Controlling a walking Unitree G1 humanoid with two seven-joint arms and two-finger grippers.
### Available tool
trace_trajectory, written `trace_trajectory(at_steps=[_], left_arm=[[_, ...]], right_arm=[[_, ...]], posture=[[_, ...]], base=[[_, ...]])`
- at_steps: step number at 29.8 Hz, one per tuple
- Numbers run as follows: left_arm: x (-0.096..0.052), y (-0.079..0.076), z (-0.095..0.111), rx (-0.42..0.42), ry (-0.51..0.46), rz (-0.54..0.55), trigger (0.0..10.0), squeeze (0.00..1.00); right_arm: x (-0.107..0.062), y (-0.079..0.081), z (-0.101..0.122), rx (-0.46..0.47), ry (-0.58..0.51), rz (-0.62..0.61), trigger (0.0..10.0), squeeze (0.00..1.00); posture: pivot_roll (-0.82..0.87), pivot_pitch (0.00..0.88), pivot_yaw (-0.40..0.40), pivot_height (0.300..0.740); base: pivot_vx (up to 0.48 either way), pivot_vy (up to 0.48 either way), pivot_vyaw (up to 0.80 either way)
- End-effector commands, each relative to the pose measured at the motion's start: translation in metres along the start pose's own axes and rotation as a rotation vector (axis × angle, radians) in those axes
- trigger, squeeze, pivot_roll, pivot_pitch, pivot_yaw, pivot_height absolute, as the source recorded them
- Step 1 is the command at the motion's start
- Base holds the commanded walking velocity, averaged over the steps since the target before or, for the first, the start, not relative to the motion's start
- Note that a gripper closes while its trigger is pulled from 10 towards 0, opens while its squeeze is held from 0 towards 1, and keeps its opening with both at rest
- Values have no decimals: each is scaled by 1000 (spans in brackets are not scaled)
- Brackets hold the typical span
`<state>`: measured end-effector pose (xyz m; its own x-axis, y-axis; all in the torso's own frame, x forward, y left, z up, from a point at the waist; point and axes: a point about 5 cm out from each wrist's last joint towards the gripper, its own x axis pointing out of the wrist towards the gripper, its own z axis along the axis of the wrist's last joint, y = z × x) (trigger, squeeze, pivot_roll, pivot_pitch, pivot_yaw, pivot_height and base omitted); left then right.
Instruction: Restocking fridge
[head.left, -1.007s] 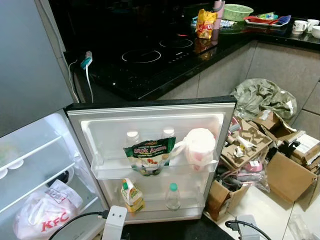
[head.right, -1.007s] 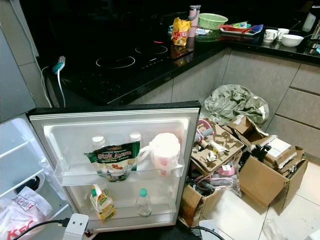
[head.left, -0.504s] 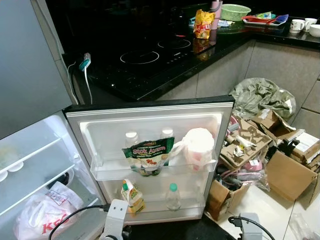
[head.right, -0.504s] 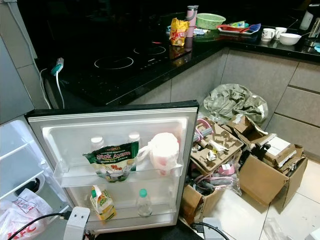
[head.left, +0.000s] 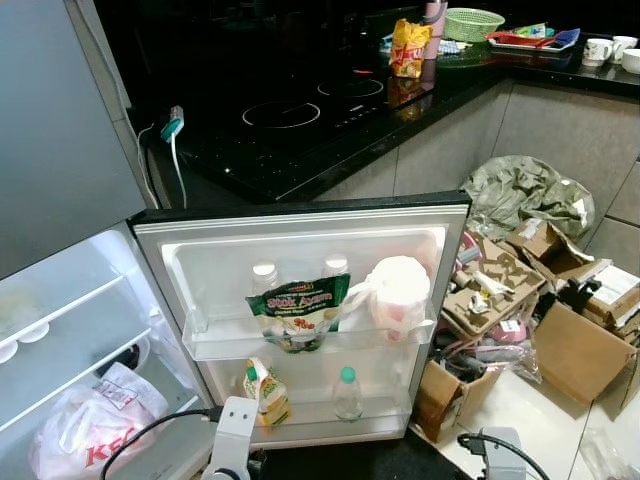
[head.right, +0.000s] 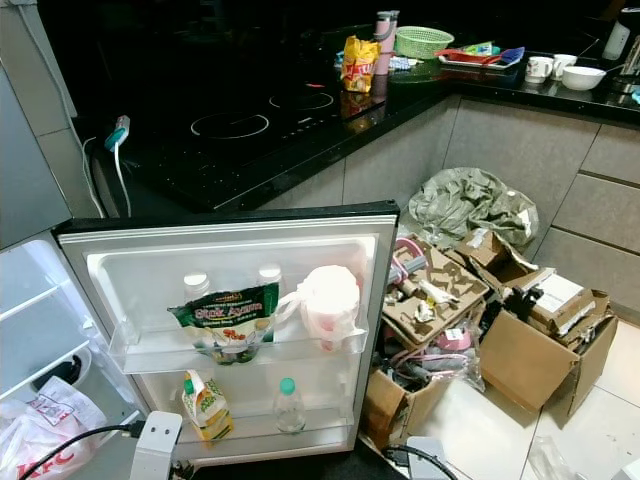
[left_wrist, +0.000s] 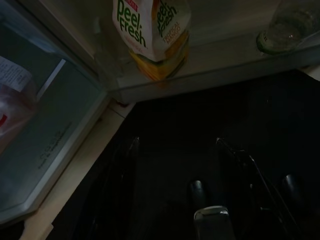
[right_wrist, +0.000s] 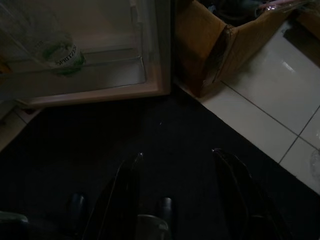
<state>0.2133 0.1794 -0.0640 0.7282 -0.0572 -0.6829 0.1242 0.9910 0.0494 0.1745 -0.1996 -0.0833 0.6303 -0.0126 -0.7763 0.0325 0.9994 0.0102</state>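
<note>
The fridge door (head.left: 300, 214) stands open in front of me. Its upper shelf holds two capped bottles, a green Stok Ayam pouch (head.left: 298, 310) and a pink-and-white plastic bag (head.left: 398, 290). On the lower shelf are a Peel Fresh juice pouch (left_wrist: 152, 35) and a green-capped clear bottle (right_wrist: 57, 52). A white KFC bag (head.left: 90, 432) lies inside the fridge at the left. My left gripper (left_wrist: 177, 150) hangs open over the dark mat below the juice pouch. My right gripper (right_wrist: 177, 157) hangs open, with nothing in it, near the door's lower right corner.
Open cardboard boxes (head.left: 570, 350) and a crumpled grey-green bag (head.left: 525, 190) crowd the tiled floor to the right. A black counter with a hob (head.left: 285, 115) runs behind the door, with a yellow snack bag (head.left: 410, 45) and a green basket (head.left: 472, 22) on it. A dark mat (right_wrist: 150, 130) lies underfoot.
The view has barely shifted. Nothing on the door shelves has moved, and both arms stay low.
</note>
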Motion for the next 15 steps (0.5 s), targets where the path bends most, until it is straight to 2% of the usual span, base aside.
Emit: trace_trajectory(at_steps=[1, 4, 6, 8, 13, 15], left_arm=[[1, -1, 2, 7, 0, -3, 10000, 0], [0, 4, 3, 2, -11, 9, 10000, 0], [-1, 10, 3, 4, -21, 21, 10000, 0], [-1, 13, 4, 6, -26, 29, 10000, 0], [-1, 15, 6, 4, -30, 36, 10000, 0], [0, 11, 8, 16, -38, 24, 10000, 0]], right_arm=[[1, 0, 6, 6, -26, 0, 10000, 0], [2, 2, 6, -13, -20, 9, 10000, 0], [2, 8, 5, -75, -7, 41, 10000, 0], [2, 12, 5, -91, 1, 59, 10000, 0], [3, 14, 6, -95, 3, 72, 10000, 0], [4, 8, 8, -72, 16, 71, 10000, 0]], posture=[[-37, 0, 18, 740], [-27, 0, 14, 740], [-27, 0, 9, 740], [-29, 0, -2, 740], [-25, 0, -11, 740], [-27, 0, -2, 740]], base=[[0, 0, 0], [0, 0, 0], [0, 0, 0], [0, 0, 0], [0, 0, 0], [0, 0, 0]])
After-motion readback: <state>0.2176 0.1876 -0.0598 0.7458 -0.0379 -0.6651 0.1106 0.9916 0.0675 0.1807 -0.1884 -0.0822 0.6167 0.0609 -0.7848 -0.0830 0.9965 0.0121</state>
